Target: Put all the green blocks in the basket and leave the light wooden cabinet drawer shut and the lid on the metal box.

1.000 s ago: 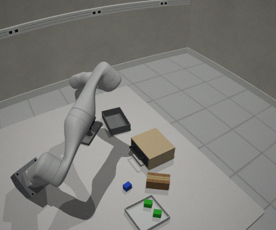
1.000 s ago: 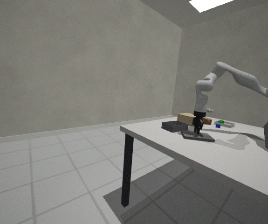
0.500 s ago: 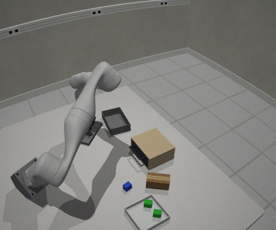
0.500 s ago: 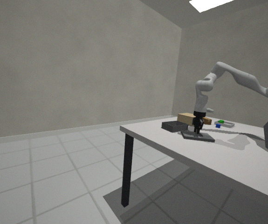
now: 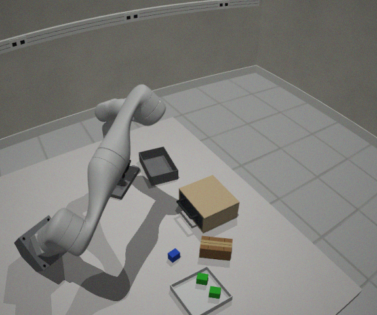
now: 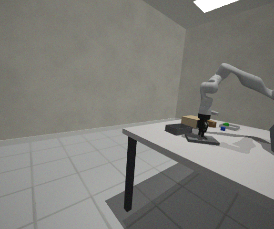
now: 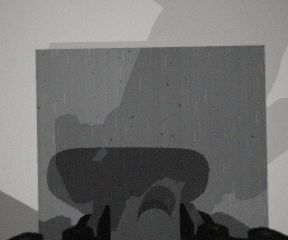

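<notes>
My gripper (image 6: 201,136) (image 7: 145,222) is partly open, pointing down low over the grey metal lid (image 5: 116,194) (image 6: 211,141) (image 7: 209,90), which lies on the table. The lid's round knob (image 7: 156,201) shows between the fingers, with gaps beside it. The open metal box (image 5: 158,166) (image 6: 177,129) stands beside the lid; no block shows inside. Two green blocks (image 5: 202,278) (image 5: 214,292) lie inside the shallow grey-rimmed basket (image 5: 183,280) (image 6: 233,128). The light wooden cabinet (image 5: 209,196) (image 6: 190,121) has its dark drawer (image 5: 187,208) sticking out slightly; its contents are hidden.
A blue block (image 5: 174,255) (image 6: 222,128) lies on the table near the basket. A brown block-shaped object (image 5: 215,249) (image 6: 212,123) with a light stripe stands between the cabinet and the basket. The table edge (image 6: 156,148) runs beyond the lid in the exterior view.
</notes>
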### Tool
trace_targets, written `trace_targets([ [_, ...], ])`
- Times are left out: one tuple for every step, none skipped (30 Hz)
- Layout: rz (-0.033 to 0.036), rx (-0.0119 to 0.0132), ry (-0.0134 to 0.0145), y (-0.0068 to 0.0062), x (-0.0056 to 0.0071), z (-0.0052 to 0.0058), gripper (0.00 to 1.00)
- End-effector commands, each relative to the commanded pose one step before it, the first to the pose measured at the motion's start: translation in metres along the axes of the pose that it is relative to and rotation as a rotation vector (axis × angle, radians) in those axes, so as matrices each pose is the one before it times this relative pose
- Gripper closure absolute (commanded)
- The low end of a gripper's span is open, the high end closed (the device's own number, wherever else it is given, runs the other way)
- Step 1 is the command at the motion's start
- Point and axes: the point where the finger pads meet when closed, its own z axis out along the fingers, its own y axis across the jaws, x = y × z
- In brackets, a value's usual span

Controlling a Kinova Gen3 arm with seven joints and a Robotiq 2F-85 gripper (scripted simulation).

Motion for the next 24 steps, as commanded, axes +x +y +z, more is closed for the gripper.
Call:
trace_targets([
  [0.00721, 0.00101, -0.00524, -0.00087, -0.00234, 0.00117, 0.52],
  [0.00000, 0.00000, 0.00000, 0.00000, 0.00000, 0.00000, 0.52],
  [0.00000, 0.00000, 0.00000, 0.00000, 0.00000, 0.00000, 0.52],
  [0.00000, 0.00000, 0.00000, 0.00000, 0.00000, 0.00000, 0.52],
  [0.00000, 0.00000, 0.00000, 0.00000, 0.00000, 0.00000, 0.52],
  [0.00000, 0.00000, 0.00000, 0.00000, 0.00000, 0.00000, 0.52],
  [0.00000, 0.00000, 0.00000, 0.00000, 0.00000, 0.00000, 0.52],
  [0.00000, 0.00000, 0.00000, 0.00000, 0.00000, 0.00000, 0.52],
  [0.00000, 0.00000, 0.00000, 0.00000, 0.00000, 0.00000, 0.52],
  [0.00000, 0.00000, 0.00000, 0.00000, 0.00000, 0.00000, 0.90],
  [0.00000, 0.00000, 0.00000, 0.00000, 0.00000, 0.00000, 0.90],
  [0.00000, 0.00000, 0.00000, 0.00000, 0.00000, 0.00000, 0.90],
  [0.00000, 0.00000, 0.00000, 0.00000, 0.00000, 0.00000, 0.90],
  [0.00001, 0.00040, 0.00028, -0.00013, 0.00009, 0.00000, 0.90],
  [0.00003, 0.00059, 0.00039, -0.00020, 0.00012, -0.00002, 0.90],
  [0.00000, 0.00002, 0.00001, -0.00001, 0.00000, 0.00000, 0.90],
  [-0.00010, 0.00003, 0.00010, 0.00003, 0.00006, 0.00005, 0.90],
  [-0.00010, 0.00002, 0.00011, 0.00004, 0.00006, 0.00007, 0.90],
  [0.00000, 0.00000, 0.00000, 0.00000, 0.00000, 0.00000, 0.90],
  [0.00000, 0.00000, 0.00000, 0.00000, 0.00000, 0.00000, 0.90],
  [0.00000, 0.00000, 0.00000, 0.00000, 0.00000, 0.00000, 0.90],
  [0.00000, 0.00000, 0.00000, 0.00000, 0.00000, 0.00000, 0.90],
  [0.00000, 0.00000, 0.00000, 0.00000, 0.00000, 0.00000, 0.90],
  [0.00000, 0.00000, 0.00000, 0.00000, 0.00000, 0.00000, 0.90],
])
